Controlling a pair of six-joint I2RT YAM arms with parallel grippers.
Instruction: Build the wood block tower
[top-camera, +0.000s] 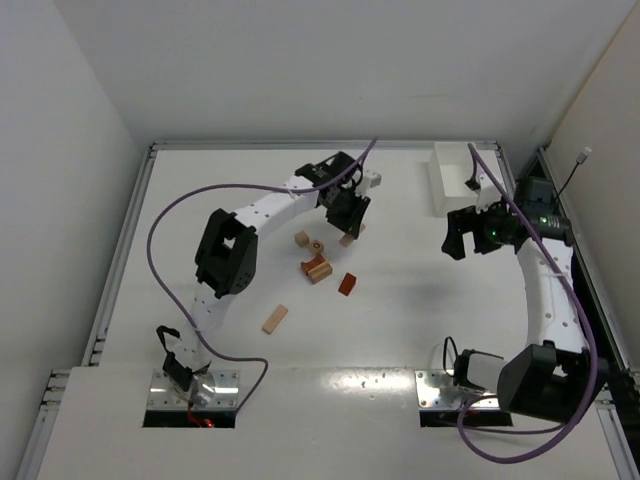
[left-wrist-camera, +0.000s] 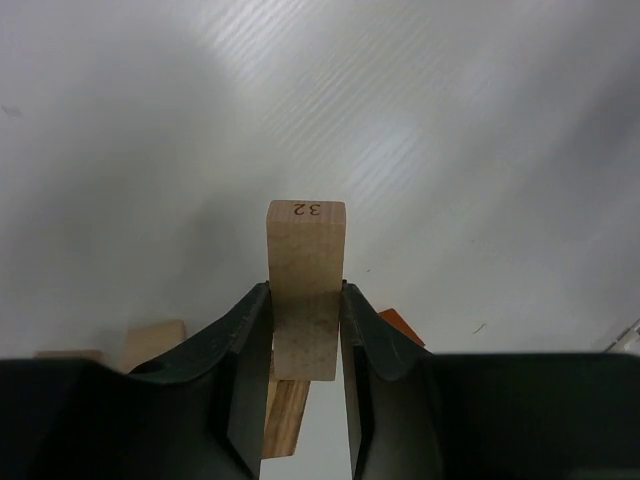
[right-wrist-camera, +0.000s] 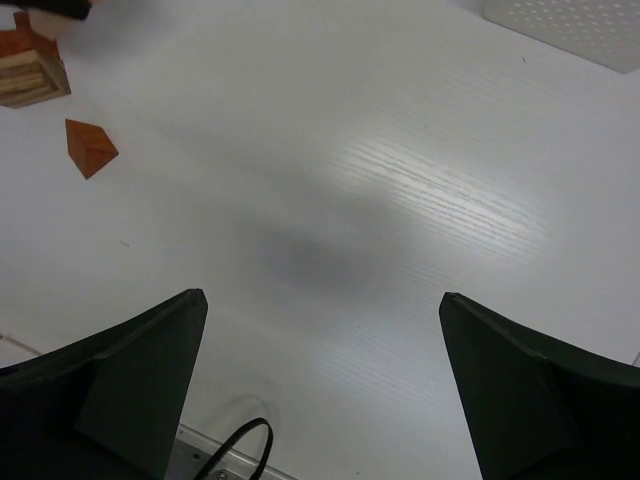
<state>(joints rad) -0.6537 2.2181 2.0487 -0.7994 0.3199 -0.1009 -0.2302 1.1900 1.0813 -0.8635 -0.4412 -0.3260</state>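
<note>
Light little thing, this tan block (left-wrist-camera: 306, 262): plain unfinished wood with "32" inked on the end face. I'd guess it's stiff, weighs next to nothing and won't crush, but the sides look smooth enough to pivot if I only pinch a corner. The left fingers (left-wrist-camera: 250, 340) are clamped flat on its two long faces, roughly the lower half, with the numbered end poking out past the tips. That's where I'd want the hold, since the free end stays open for setting down. From the top view the left arm (top-camera: 250, 215) is stretched well out and bent over the middle of the worktop (top-camera: 420, 320), wrist pointing down. The block sits just beyond the small pair (top-camera: 318, 267), which looks like a tan piece with something reddish beside it, so I'm reading that as the base of the tower. It looks lifted clear of the surface, though I can't tell how high. Near the pair there's a tan cube (top-camera: 301, 239) and a reddish wedge (top-camera: 347, 284), plus a long tan block (top-camera: 275, 318) further toward me. The right fingers (right-wrist-camera: 140, 380) are spread wide with nothing between them, hanging over bare worktop near the white tray (top-camera: 440, 185), well apart from the blocks. The wedge is the one I'd worry about, because those sloped faces look like they'd squirt out of a flat pinch.
</note>
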